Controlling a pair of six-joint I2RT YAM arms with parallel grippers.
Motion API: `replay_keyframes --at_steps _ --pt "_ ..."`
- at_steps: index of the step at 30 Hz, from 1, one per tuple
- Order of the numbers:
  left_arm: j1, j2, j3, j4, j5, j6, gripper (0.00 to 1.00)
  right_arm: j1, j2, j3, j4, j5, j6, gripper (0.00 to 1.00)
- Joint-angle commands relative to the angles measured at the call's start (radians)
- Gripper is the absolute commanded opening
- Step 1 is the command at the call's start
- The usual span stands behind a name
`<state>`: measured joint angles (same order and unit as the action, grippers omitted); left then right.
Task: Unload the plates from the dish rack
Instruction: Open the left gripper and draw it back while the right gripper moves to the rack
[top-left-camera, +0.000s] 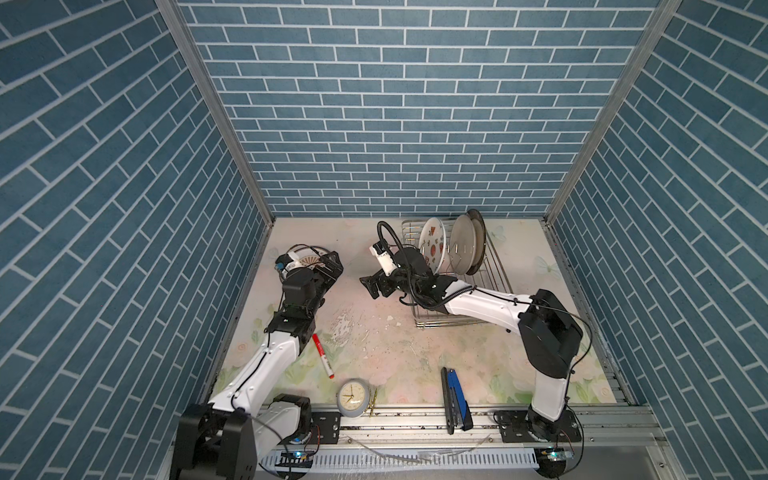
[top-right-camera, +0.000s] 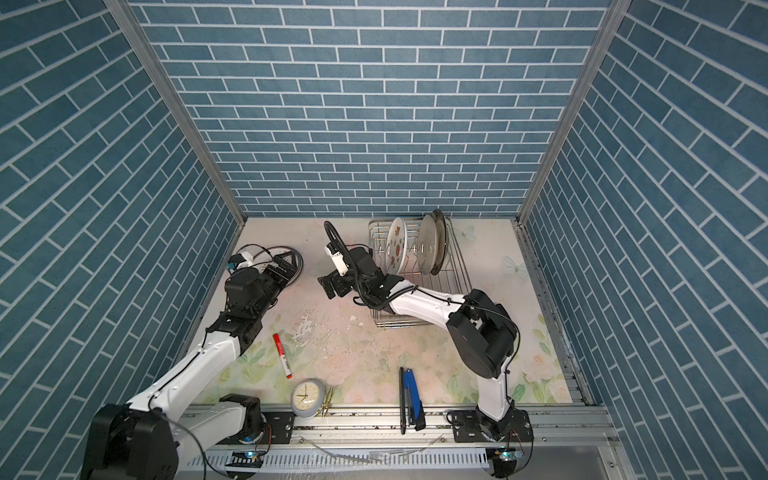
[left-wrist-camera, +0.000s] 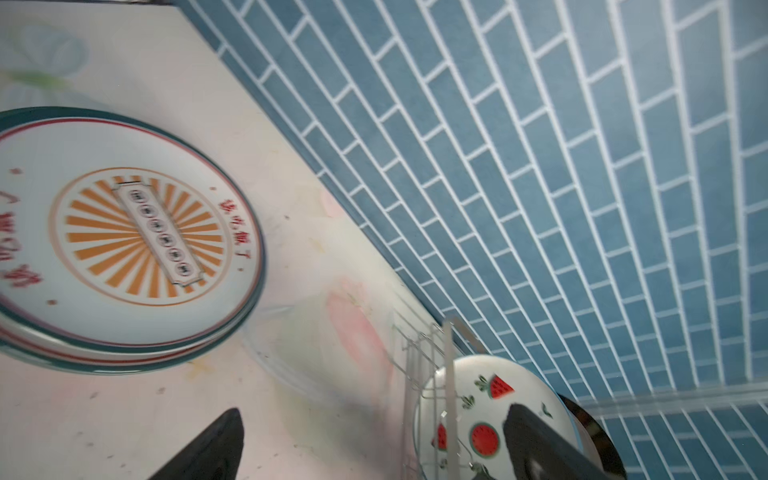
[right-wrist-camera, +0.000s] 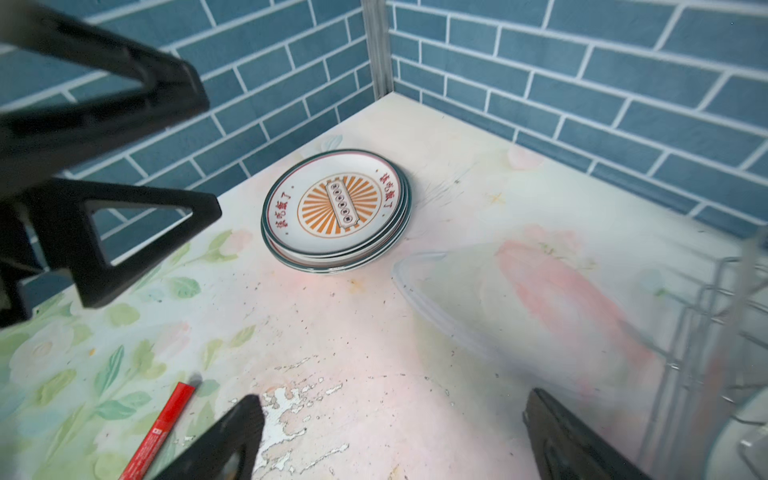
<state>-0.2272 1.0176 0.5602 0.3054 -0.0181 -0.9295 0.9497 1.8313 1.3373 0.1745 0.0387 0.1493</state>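
A stack of plates (right-wrist-camera: 336, 208) with an orange sunburst print lies flat on the table at the back left, and its top plate (left-wrist-camera: 124, 237) fills much of the left wrist view. In both top views my left arm hides most of the stack. My left gripper (top-left-camera: 330, 266) (left-wrist-camera: 374, 440) hovers over its near edge, open and empty. The dish rack (top-left-camera: 494, 266) stands at the back right. It holds a watermelon plate (top-left-camera: 432, 245) (left-wrist-camera: 490, 415), a greyish plate (top-left-camera: 463, 245) and a dark-rimmed plate (top-left-camera: 478, 232), all upright. My right gripper (top-left-camera: 374, 286) (right-wrist-camera: 399, 436) is open just left of the rack, with only table between its fingers.
A faint clear round shape (right-wrist-camera: 436, 299) lies on the table between the stack and the rack. A red marker (top-left-camera: 323, 350) lies beside my left arm. A small clock (top-left-camera: 351, 397) and a blue and black tool (top-left-camera: 455, 399) sit at the front edge. Tiled walls enclose the table.
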Motion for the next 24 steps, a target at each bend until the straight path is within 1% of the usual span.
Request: replay_keyframes --at_steps 1,4,8,10,12,14,18,21,24 --pt "-0.085 -0.071 -0.05 0.012 -0.057 0.101 1.0 -0.003 -0.093 -0.062 -0.02 0.207 0.013 0.99" --pt "-0.192 -0.121 -0.115 0.14 -0.048 0.152 1.0 -0.003 -0.182 -0.149 0.022 0.264 0.021 0.99" --pt "-0.286 -0.088 -0.157 0.333 0.078 0.166 1.0 -0.009 -0.292 -0.224 0.026 0.372 0.005 0.99" --pt "-0.326 -0.061 -0.148 0.377 0.132 0.186 1.0 -0.013 -0.339 -0.254 0.026 0.415 -0.013 0.99" --pt "-0.364 -0.044 -0.117 0.369 0.189 0.214 1.0 -0.021 -0.383 -0.275 0.019 0.474 -0.026 0.99" --pt "-0.417 -0.027 -0.094 0.357 0.196 0.243 1.0 -0.044 -0.42 -0.285 -0.005 0.514 -0.039 0.99" --pt "-0.501 -0.005 -0.076 0.367 0.149 0.295 1.0 -0.12 -0.475 -0.297 -0.063 0.509 -0.04 0.99" --pt "-0.54 0.033 -0.063 0.408 0.153 0.318 1.0 -0.201 -0.522 -0.308 -0.102 0.462 -0.012 0.99" --pt "-0.578 0.083 -0.011 0.38 0.167 0.345 1.0 -0.27 -0.565 -0.301 -0.149 0.453 0.015 0.99"
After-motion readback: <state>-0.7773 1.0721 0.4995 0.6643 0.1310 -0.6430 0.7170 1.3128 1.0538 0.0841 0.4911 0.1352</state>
